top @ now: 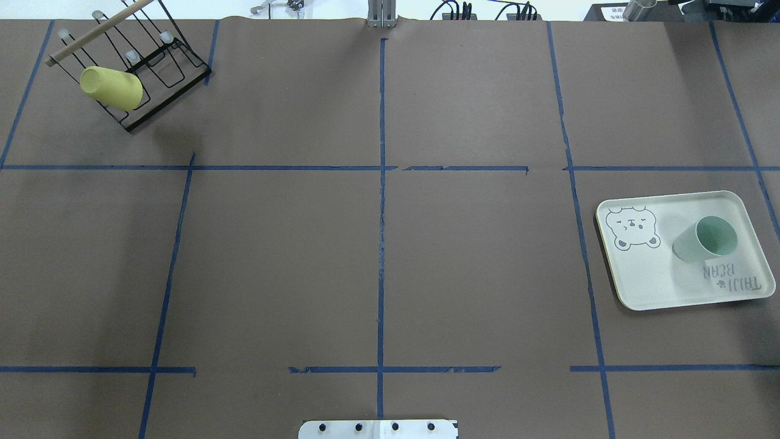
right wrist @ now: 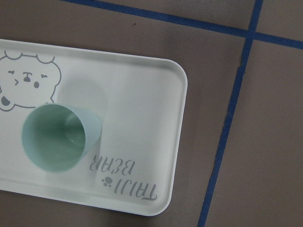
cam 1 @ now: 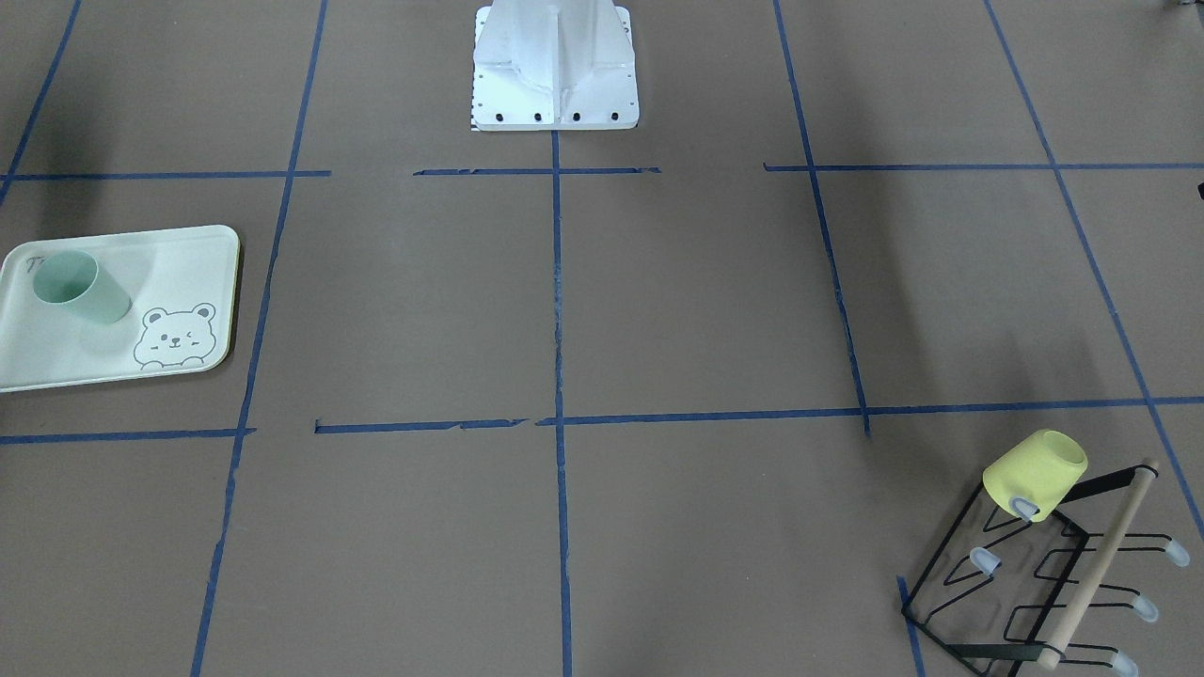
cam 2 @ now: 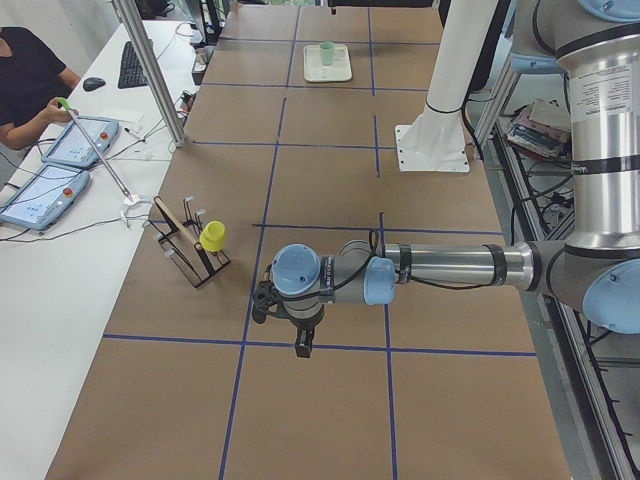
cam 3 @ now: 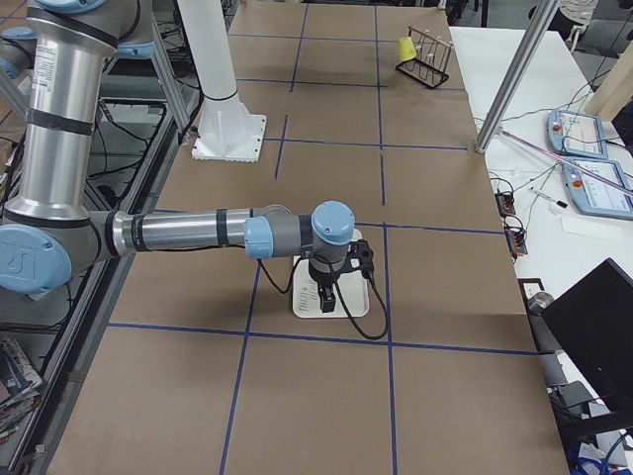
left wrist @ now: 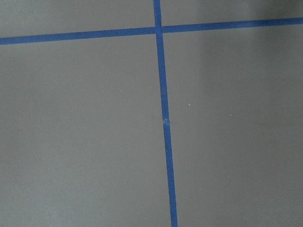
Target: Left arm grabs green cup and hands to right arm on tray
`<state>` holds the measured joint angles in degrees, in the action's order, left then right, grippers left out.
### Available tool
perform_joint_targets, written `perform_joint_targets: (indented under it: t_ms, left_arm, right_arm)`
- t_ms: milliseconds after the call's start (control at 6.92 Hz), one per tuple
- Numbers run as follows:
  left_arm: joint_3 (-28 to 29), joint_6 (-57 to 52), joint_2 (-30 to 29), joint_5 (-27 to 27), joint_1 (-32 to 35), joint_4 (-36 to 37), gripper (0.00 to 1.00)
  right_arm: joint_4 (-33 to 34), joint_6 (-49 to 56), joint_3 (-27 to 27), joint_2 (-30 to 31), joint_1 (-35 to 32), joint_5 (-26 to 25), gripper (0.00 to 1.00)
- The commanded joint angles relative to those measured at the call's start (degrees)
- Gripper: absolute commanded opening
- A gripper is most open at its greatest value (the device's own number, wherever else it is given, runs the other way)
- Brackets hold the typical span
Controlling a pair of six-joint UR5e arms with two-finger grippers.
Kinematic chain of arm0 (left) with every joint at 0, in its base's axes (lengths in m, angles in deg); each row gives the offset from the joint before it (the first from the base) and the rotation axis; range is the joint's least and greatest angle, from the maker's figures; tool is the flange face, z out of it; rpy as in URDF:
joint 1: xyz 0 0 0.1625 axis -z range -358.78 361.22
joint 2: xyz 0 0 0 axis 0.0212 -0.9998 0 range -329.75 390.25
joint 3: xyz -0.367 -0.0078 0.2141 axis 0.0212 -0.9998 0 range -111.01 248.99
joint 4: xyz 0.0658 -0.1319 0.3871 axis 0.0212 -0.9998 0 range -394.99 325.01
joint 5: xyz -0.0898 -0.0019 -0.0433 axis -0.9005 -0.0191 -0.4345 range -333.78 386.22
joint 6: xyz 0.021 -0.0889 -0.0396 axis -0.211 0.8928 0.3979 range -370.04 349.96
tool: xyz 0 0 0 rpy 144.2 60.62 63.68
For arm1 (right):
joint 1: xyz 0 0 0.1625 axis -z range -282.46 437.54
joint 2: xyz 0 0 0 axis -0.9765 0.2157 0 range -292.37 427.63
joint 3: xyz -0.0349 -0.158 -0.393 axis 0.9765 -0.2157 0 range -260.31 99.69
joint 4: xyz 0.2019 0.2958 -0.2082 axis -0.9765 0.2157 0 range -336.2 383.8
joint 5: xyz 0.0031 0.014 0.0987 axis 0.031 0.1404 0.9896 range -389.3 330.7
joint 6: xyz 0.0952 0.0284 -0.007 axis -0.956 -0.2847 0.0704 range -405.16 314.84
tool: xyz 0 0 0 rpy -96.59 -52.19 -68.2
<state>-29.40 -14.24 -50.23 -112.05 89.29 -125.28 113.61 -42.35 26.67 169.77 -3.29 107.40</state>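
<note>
The green cup (cam 1: 80,285) stands upright on the tray (cam 1: 188,273), by its lettered end, with nothing holding it. The cup (top: 707,239) and tray (top: 646,280) lie at the right in the overhead view. The right wrist view looks down into the cup (right wrist: 59,137) on the tray (right wrist: 142,118). My right gripper (cam 3: 325,300) hangs above the tray (cam 3: 356,302) and shows clearly only in the right side view. My left gripper (cam 2: 303,347) hangs over bare table and shows only in the left side view. I cannot tell whether either gripper is open or shut.
A yellow cup (cam 1: 1035,473) hangs on a black wire rack (cam 1: 1035,583) with a wooden bar, at the far left corner in the overhead view (top: 111,87). Blue tape lines (left wrist: 163,118) cross the brown table. The white arm base (cam 1: 555,66) stands at mid edge.
</note>
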Motion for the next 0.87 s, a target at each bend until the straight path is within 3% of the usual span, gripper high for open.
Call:
perform_joint_targets:
  t_ms: [0,723]
  left_arm:
    - [0.0,0.2,0.1,0.0,-1.4,0.4,1.00]
    - [1.3,-0.2,0.1,-0.1,-1.7,-0.1,1.00]
  right_arm:
    - [0.0,0.1,0.7,0.2,0.2,-0.2,1.00]
    - [0.0,0.0,0.1,0.2,0.2,-0.7,1.00]
